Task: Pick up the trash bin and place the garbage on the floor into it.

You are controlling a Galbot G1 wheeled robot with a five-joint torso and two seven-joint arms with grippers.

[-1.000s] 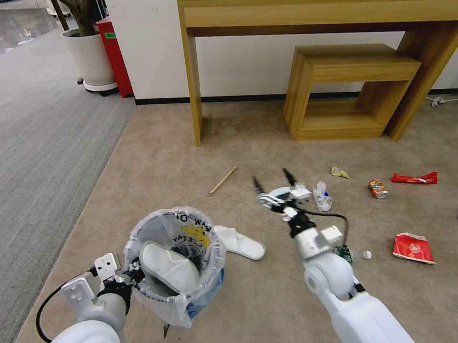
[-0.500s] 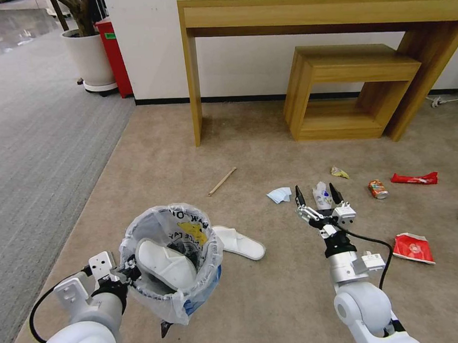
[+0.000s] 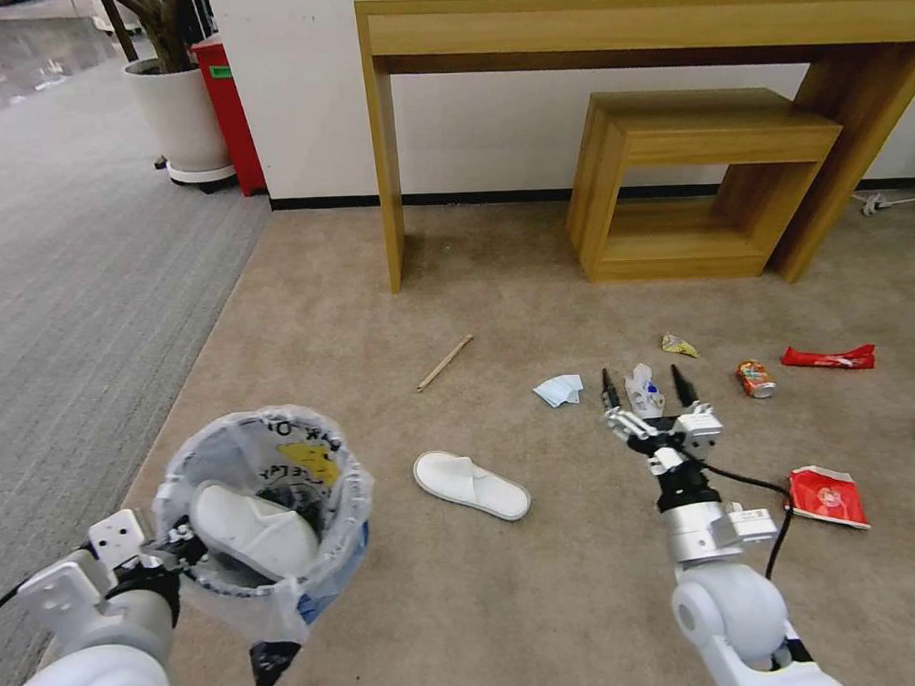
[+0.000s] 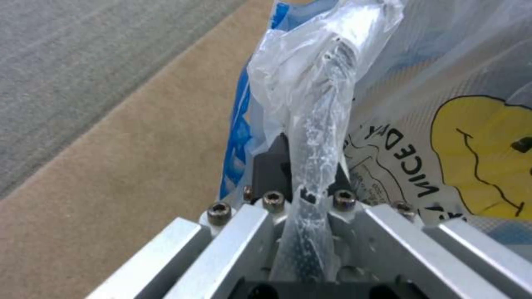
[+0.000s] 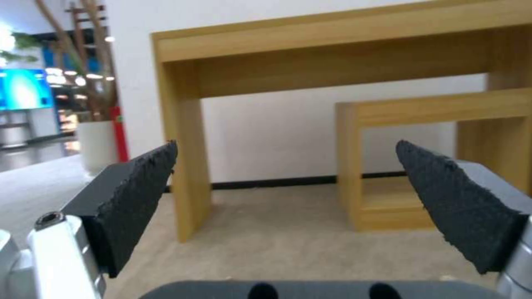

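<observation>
Bin held off the floor on the left, litter scattered on the carpet.

Left end effector (image 3: 174, 548) is clamped on the trash bin (image 3: 264, 525) at its bagged rim, one white slipper (image 3: 254, 530) inside it. Right end effector (image 3: 647, 386) hangs with fingers spread wide apart over the crumpled plastic bag (image 3: 642, 390). Second slipper (image 3: 470, 485), face mask (image 3: 559, 389), stick (image 3: 443, 362), can (image 3: 755, 379) and red wrappers (image 3: 826, 496) all lie on the floor (image 3: 507, 601).
</observation>
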